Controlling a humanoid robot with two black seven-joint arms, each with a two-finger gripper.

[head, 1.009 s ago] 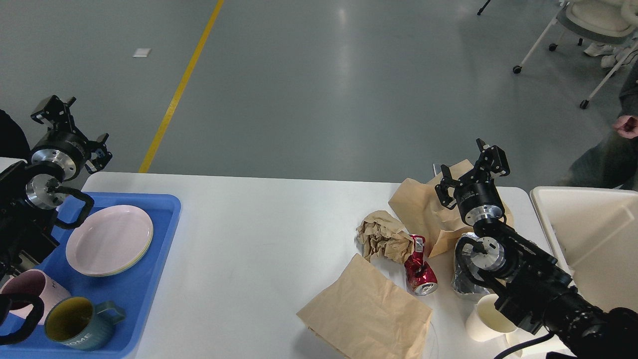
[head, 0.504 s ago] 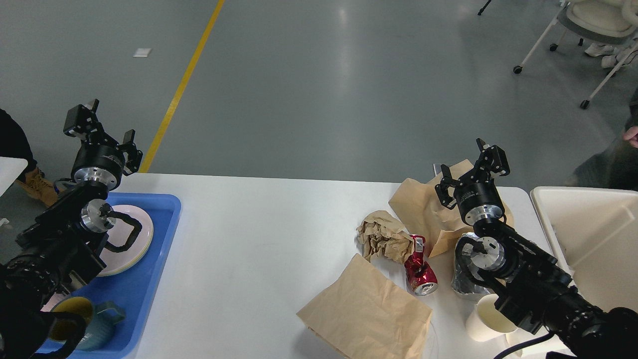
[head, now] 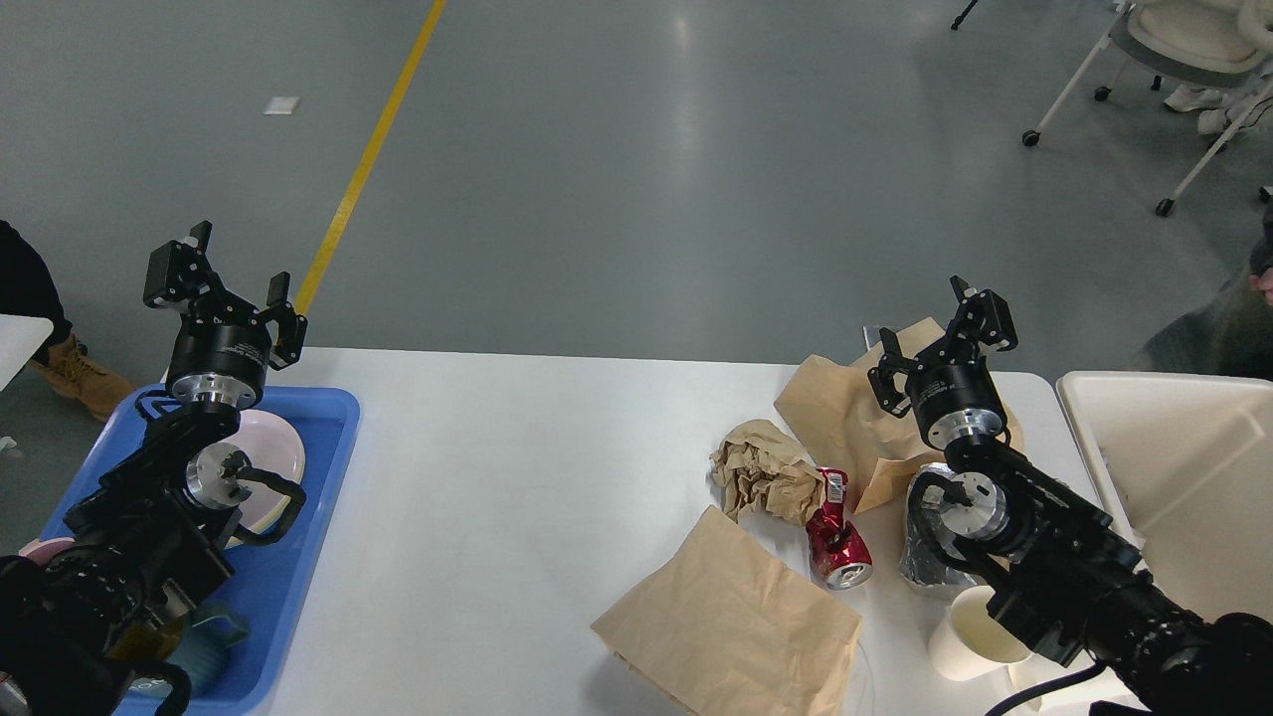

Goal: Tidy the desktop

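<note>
The white desktop (head: 517,497) spans the view. On its right lie a flat brown paper bag (head: 731,622), a crumpled brown paper ball (head: 761,472), a crushed red can (head: 837,532), another brown bag (head: 845,418), a crumpled foil piece (head: 920,567) and a white paper cup (head: 970,636). My right gripper (head: 945,333) is open and empty above the far brown bag. My left gripper (head: 224,288) is open and empty above the far edge of the blue tray (head: 318,447).
The blue tray at the left holds a pink plate (head: 278,447) and a teal mug (head: 209,651), mostly hidden by my left arm. A cream-white bin (head: 1174,477) stands at the right edge. A chair (head: 1174,50) stands far right on the floor.
My left arm has swung to the right and over the blue tray, now covering the plate and mugs. The right arm has not moved.
</note>
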